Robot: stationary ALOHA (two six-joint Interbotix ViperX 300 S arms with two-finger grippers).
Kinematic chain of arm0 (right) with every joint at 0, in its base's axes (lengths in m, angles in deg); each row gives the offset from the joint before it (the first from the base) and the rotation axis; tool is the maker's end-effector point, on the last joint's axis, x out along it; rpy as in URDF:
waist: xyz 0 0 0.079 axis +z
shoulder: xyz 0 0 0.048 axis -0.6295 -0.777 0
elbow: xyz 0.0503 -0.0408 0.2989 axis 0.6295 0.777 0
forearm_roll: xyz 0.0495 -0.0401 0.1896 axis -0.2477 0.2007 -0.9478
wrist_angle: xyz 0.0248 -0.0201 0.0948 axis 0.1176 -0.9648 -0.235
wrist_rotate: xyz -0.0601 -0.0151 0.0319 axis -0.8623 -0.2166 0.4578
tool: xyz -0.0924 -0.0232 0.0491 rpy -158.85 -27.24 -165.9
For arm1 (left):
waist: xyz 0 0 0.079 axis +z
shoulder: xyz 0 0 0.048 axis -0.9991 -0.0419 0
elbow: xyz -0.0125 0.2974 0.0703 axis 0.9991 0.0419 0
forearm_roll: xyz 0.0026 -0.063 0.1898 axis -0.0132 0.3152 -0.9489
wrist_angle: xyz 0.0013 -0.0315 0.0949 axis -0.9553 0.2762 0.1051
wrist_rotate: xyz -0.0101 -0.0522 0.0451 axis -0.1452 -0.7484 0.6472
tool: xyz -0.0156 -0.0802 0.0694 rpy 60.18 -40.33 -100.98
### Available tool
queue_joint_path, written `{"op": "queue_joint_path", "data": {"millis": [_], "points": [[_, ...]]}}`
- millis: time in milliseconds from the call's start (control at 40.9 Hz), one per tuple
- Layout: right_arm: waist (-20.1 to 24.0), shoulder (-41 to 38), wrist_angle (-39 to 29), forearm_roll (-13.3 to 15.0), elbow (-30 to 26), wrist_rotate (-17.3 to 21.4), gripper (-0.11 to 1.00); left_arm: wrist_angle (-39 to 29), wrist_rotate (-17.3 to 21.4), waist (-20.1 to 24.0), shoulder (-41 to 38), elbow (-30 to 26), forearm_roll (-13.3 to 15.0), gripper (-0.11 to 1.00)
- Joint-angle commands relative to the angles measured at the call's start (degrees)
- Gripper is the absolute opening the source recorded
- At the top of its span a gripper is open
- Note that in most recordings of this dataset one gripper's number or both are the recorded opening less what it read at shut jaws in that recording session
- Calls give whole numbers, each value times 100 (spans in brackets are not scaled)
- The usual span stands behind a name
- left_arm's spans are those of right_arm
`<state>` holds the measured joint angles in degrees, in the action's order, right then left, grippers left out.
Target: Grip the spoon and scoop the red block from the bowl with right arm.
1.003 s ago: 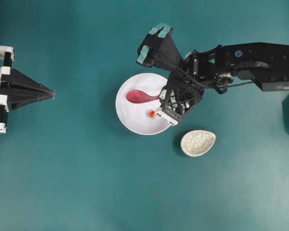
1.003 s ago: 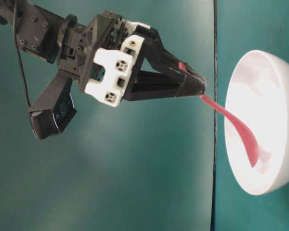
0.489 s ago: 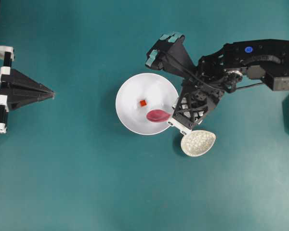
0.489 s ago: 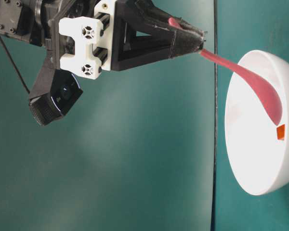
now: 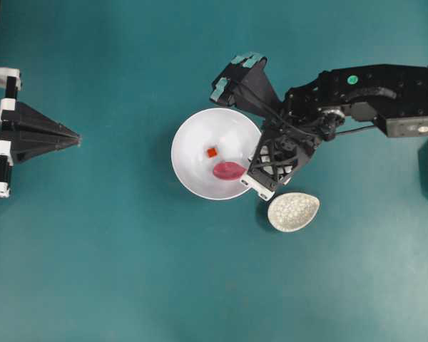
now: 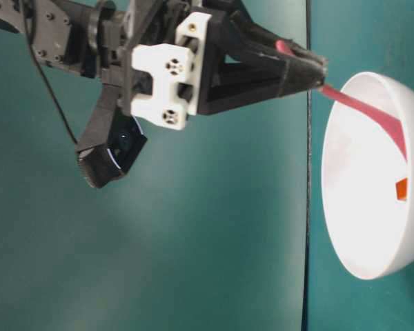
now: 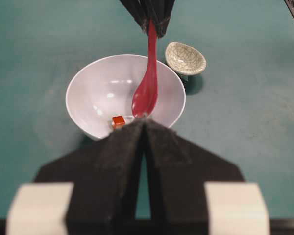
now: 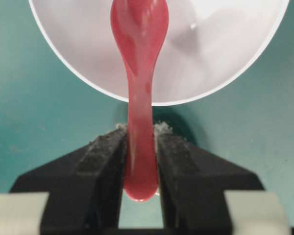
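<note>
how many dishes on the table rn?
2: the white bowl at center, spoon and red block inside; the small speckled dish beside it, toward the right arm.

Robot-manipulation lab bench, seen from my four cameras.

I work over a uniform teal table (image 5: 128, 271) with a matching teal backdrop (image 6: 159, 262) in the table-level view, a staged surface rather than a home or kitchen. My two black arms are mounted at opposite edges: the right arm (image 5: 371, 92) carries a wrist camera (image 6: 110, 152) and a loose cable (image 6: 52, 96), and the left gripper (image 5: 28, 135) lies at its side. The only props are a bowl (image 5: 192, 142), a spoon (image 5: 229, 170), a red block (image 5: 211, 152) and a spoon rest (image 5: 293, 211).
</note>
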<state>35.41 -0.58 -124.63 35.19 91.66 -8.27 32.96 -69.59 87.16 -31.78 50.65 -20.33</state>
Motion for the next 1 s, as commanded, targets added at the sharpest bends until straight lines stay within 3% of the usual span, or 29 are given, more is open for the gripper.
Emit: {"op": "queue_joint_path", "data": {"millis": [0, 562, 978], "points": [[-35, 88, 149, 53, -9, -18, 25, 18, 9, 18, -26, -132, -9, 0], [-255, -88, 782, 272, 53, -97, 25, 18, 9, 18, -18, -141, -18, 0], [-255, -79, 888, 703, 53, 0, 25, 18, 0, 18, -18, -141, -9, 0]]}}
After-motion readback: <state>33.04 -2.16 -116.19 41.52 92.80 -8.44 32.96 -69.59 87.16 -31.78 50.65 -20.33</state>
